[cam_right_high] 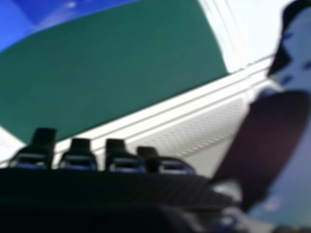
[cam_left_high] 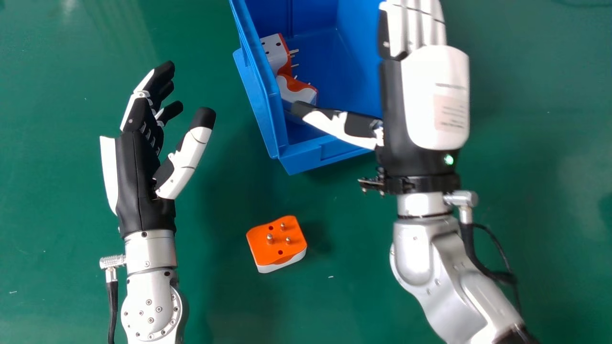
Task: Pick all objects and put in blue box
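Left robot hand (cam_left_high: 141,157) over the left part of the green surface (cam_left_high: 334,296), fingers loosely extended, thumb well out to the side; wide open, nothing in hold.

Next along, the blue box (cam_left_high: 262,112), toward the surface's far edge, open side up. Two plug adapters lie inside against its left wall: a white-and-orange one (cam_left_high: 275,50) farther off, pins pointing right, and just beside it a second orange-and-white one (cam_left_high: 299,93), closer to the box's near corner.

Between box and the surface's near edge, a loose adapter (cam_left_high: 277,239) rests on the surface, orange face up, pins upright, white side toward the near edge. Clear of both hands.

Right robot hand (cam_left_high: 425,105) above the box's right side, back of the hand up. Fingers straight, thumb stretched left over the interior; open, gripping nothing. The thumb tip overlaps the closer boxed adapter from where I stand; contact, I can't be sure of. Right hand view, blurred: the surface's pale edge strip (cam_right_high: 146,114) past the fingertips, a perforated panel (cam_right_high: 194,126) alongside it.
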Tool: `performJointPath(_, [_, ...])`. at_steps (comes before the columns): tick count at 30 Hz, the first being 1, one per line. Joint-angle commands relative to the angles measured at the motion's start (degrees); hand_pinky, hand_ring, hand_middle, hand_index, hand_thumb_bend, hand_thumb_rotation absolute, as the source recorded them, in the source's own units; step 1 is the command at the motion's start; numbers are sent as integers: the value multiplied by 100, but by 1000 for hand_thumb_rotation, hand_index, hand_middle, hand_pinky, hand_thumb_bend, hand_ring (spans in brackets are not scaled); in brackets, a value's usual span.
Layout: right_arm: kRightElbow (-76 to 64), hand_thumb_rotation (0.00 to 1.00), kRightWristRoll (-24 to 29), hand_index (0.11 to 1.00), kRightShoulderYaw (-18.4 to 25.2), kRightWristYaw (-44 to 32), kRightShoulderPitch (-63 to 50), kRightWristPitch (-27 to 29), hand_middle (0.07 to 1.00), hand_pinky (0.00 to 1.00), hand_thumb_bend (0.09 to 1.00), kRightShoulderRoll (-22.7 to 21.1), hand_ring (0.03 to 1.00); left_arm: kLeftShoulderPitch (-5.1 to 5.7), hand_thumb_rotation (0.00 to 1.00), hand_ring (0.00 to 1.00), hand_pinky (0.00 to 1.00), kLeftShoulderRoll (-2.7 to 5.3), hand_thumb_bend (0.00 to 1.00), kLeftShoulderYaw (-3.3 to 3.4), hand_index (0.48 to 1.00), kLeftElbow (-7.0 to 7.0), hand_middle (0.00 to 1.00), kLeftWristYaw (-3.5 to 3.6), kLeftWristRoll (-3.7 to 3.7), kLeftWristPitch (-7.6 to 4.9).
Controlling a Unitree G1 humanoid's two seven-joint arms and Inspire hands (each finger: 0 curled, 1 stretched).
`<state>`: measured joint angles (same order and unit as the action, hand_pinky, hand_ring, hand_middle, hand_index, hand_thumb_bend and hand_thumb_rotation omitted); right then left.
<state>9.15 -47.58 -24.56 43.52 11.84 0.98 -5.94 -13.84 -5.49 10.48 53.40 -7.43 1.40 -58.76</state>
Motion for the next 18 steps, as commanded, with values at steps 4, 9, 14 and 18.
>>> performJointPath(4, [-1625,412,-148,1000,109,-1395,-788,-826,1000,892,755,-92,1000,53,524,880,813,-2,764,-17,805,-147,871,40,-17,-54])
performJointPath(9, [-2931,416,-651,996,5,-3283,-1302,-1794,998,895,752,-338,992,72,518,881,815,2,757,-6,806,-155,873,124,-83,-77])
performJointPath(14, [-3857,420,-1542,961,-149,-5433,-1497,-2478,975,837,781,-694,955,114,519,879,812,-9,757,0,804,-219,872,95,-26,-33])
performJointPath(18, [-4311,426,-1856,940,-139,-6993,-1464,-2643,969,803,802,-927,947,122,522,880,812,-19,759,4,805,-237,874,37,27,-22])
